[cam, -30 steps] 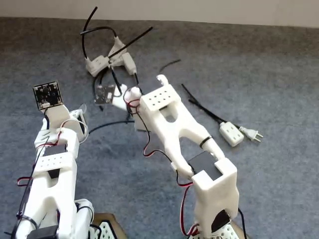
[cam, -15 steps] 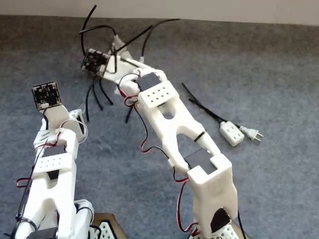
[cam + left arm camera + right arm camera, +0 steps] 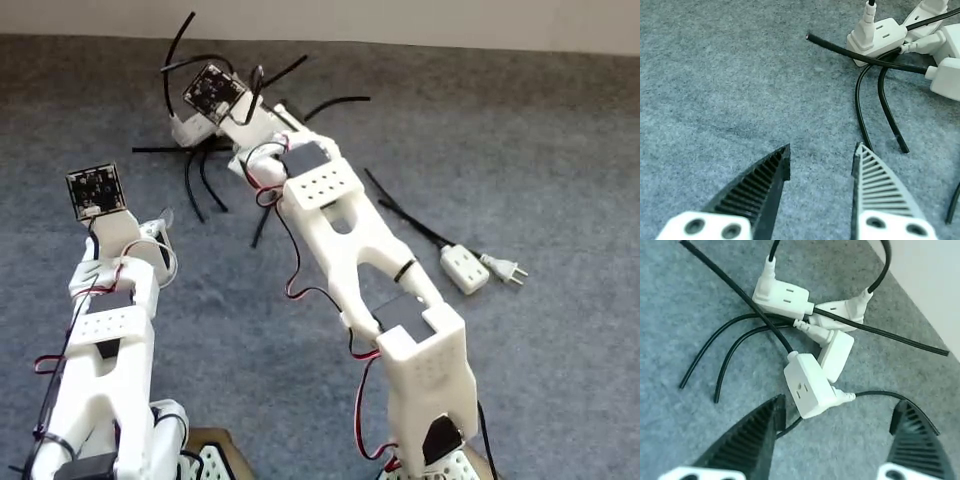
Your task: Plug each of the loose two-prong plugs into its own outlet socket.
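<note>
Two white arms sit side by side on the grey carpet (image 3: 560, 130). The left arm (image 3: 105, 340) is low on the left. The left pincer (image 3: 821, 149) hangs over bare carpet with its two fingers spread apart, and it holds nothing. Further along, at the far side, lies a heap of white sockets and plugs (image 3: 782, 297), all tangled with black cords (image 3: 735, 295). The right arm (image 3: 360, 265) stretches out to that heap. The right pincer (image 3: 840, 401) is spread wide above one socket block (image 3: 807, 385) and grips nothing. Far to the right, well apart from the heap, lies another socket (image 3: 463, 268). A loose plug (image 3: 503, 267) lies just beside it, with its two prongs pointing away.
</note>
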Controlling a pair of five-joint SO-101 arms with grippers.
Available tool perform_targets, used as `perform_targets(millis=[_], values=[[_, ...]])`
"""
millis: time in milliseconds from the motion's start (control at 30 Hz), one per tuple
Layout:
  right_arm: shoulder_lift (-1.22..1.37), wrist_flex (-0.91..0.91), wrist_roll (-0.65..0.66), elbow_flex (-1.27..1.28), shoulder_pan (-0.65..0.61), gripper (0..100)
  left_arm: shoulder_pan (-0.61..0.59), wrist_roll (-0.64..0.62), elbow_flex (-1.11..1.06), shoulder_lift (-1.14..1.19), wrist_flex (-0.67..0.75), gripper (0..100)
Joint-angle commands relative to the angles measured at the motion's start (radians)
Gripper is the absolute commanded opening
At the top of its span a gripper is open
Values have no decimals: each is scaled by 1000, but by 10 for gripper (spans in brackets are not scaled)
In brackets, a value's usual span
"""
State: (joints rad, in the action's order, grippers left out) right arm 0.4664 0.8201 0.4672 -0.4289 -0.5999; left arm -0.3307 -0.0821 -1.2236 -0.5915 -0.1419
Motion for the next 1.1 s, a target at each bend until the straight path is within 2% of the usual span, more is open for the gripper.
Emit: perform_targets(millis=[0, 133, 300, 533, 633, 767, 867, 1000, 1067], values=[[-124, 173, -9, -174, -33, 320, 10, -9, 4, -15, 25, 214], [-196, 455, -9, -375, -93, 320, 10, -9, 4, -15, 25, 214], [-260, 654, -9, -618, -99, 320, 10, -9, 4, -15, 25, 214], [-349, 926, -6, -872, 10, 317, 10, -9, 4, -15, 25, 214], [-435, 944, -8, -921, 104, 317, 10, -9, 4, -15, 25, 214], [-576, 944, -5, -883, 269, 317, 10, -9, 4, -13, 25, 214], [-670, 944, -8, -805, 446, 317, 10, -9, 2, -12, 25, 214], [-768, 944, 2, -544, 657, 317, 10, -9, 2, -8, 25, 214], [-812, 946, 132, -326, 676, 317, 10, -9, 2, -8, 25, 214]])
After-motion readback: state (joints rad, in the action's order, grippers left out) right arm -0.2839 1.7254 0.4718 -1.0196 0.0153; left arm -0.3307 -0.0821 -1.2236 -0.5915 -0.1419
